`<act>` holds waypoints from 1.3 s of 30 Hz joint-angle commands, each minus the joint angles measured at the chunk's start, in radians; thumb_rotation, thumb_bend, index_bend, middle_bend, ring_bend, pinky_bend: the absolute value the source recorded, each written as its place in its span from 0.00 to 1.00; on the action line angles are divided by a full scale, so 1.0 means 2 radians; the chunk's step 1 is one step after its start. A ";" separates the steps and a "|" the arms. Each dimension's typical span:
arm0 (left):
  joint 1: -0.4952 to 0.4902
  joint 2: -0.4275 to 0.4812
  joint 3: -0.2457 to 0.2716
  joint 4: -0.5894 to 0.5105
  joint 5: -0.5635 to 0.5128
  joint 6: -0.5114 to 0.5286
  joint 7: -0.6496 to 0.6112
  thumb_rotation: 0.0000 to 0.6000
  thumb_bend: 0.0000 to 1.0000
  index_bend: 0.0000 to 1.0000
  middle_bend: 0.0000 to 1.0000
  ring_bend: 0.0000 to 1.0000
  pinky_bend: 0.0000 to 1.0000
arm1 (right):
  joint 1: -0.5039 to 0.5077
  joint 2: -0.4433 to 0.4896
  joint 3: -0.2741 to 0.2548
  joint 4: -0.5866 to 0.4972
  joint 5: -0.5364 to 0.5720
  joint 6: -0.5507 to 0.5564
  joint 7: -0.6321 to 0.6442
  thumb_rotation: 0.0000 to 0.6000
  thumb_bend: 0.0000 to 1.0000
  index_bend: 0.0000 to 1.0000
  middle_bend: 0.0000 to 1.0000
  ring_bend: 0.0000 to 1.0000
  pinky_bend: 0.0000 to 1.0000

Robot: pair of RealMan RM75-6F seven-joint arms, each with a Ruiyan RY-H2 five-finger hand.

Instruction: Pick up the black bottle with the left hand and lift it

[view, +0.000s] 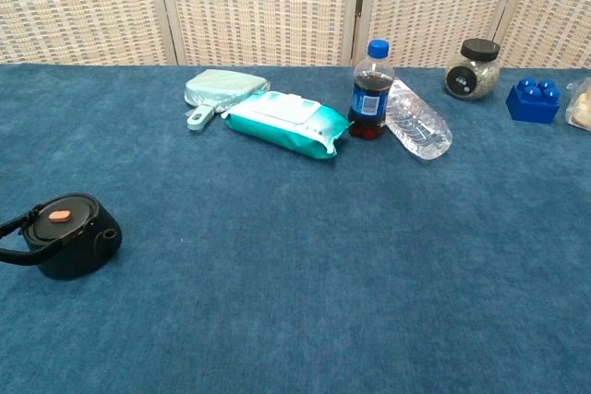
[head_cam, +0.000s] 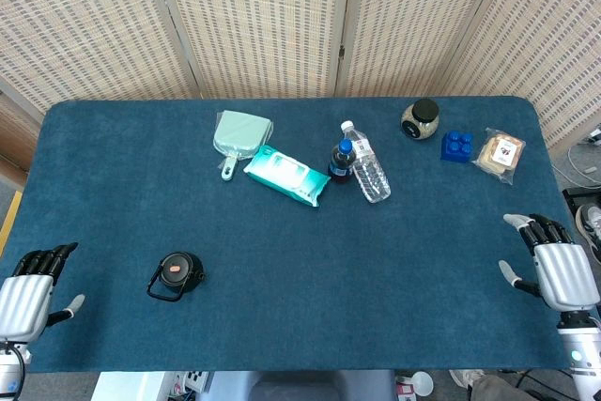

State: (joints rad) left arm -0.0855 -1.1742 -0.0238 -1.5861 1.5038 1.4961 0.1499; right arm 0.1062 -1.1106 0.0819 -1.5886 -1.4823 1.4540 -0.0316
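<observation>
The black bottle [head_cam: 178,272] stands upright on the blue table near its front left, a squat flask with an orange button on its lid and a carry loop; the chest view shows the black bottle [view: 66,234] at the left edge. My left hand [head_cam: 30,295] hovers at the table's front left corner, well to the left of the bottle, fingers apart and holding nothing. My right hand [head_cam: 554,268] hovers at the front right edge, open and empty. Neither hand appears in the chest view.
Along the back stand a mint dustpan [head_cam: 239,136], a wet-wipes pack [head_cam: 286,175], a dark cola bottle [head_cam: 342,161], a clear water bottle lying down [head_cam: 368,169], a seed jar [head_cam: 421,120], a blue block [head_cam: 457,146] and a wrapped snack [head_cam: 500,154].
</observation>
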 commanded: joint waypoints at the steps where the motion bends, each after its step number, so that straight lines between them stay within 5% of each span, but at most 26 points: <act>1: 0.000 0.000 0.000 0.000 0.001 0.000 0.000 1.00 0.19 0.14 0.18 0.19 0.13 | -0.001 0.000 0.000 0.001 0.000 0.002 0.003 1.00 0.29 0.20 0.25 0.15 0.18; 16: -0.024 0.013 0.011 0.012 0.024 -0.039 -0.022 1.00 0.20 0.14 0.17 0.18 0.12 | -0.010 -0.007 0.032 0.000 0.000 0.064 -0.004 1.00 0.29 0.20 0.25 0.15 0.18; 39: -0.090 0.004 0.030 -0.015 0.048 -0.142 0.014 1.00 0.20 0.06 0.07 0.11 0.09 | -0.016 -0.013 0.030 0.007 0.007 0.062 0.002 1.00 0.29 0.20 0.25 0.15 0.18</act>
State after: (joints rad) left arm -0.2638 -1.1643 0.0350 -1.6163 1.5972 1.2150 0.1806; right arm 0.0750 -1.1365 0.1415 -1.5741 -1.4680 1.5777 -0.0273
